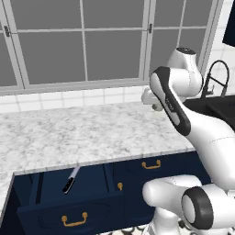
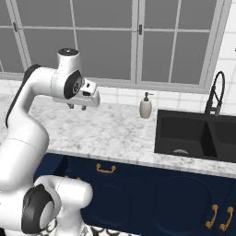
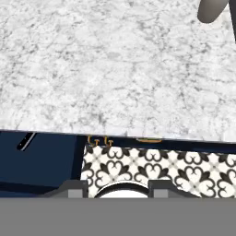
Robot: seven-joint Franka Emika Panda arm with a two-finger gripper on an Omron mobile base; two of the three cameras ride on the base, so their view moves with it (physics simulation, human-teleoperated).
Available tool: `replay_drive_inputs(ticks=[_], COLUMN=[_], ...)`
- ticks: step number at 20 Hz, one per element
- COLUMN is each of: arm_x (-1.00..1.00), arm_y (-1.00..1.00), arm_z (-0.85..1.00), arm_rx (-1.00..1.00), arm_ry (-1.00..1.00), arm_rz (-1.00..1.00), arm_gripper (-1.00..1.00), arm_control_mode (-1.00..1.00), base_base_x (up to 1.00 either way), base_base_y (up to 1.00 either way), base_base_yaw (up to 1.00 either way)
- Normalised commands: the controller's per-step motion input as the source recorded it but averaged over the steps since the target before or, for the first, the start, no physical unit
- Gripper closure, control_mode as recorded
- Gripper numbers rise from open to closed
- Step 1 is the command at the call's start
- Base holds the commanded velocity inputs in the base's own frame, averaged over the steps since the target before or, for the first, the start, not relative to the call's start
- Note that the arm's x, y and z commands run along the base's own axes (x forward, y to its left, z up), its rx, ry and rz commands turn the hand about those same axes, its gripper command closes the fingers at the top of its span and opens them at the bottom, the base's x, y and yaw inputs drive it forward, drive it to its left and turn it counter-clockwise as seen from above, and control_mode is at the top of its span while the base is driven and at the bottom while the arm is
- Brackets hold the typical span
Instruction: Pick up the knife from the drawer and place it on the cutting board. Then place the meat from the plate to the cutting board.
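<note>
Gripper, jaws' spread indiscernible, above marble counter; descend over black-handled, silver-bladed knife in open navy drawer, jaws straddling the handle

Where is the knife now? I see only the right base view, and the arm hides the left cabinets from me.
Observer: The knife lies inside the open drawer; the left base view shows it.
Operator: Is the pincer above it?
Observer: No. The pincer is off to one side: its hand view looks down on the counter edge, with the knife at the far left.
Operator: How does the knife lie?
Observer: Black handle toward the drawer front, blade toward the counter.
</note>
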Motion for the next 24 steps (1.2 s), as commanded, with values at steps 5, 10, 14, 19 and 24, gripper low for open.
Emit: replay_drive_inputs(ticks=[5,10,14,19,24], arm_x=[-0.62,-1.00,-0.97,-0.91,-0.13], arm_y=[0.04,0.14,0.14,0.00,-0.08], arm_z=[0.00,-0.01,0.02,0.00,0.01], arm_rx=[0.00,-0.05,-0.08,-0.01,0.00], arm_ry=[-0.10,-0.16,-0.12,-0.04,0.00], arm_rz=[0.00,0.01,0.01,0.00,0.00], arm_gripper=[-1.00,-1.00,-1.00,-1.00,-1.00], arm_control_mode=[-1.00,-1.00,-1.00,-1.00,1.00], base_base_x=[0.00,0.00,0.00,0.00,-0.26], base_base_y=[0.00,0.00,0.00,0.00,-0.63], base_base_yaw=[0.00,0.00,0.00,0.00,0.08])
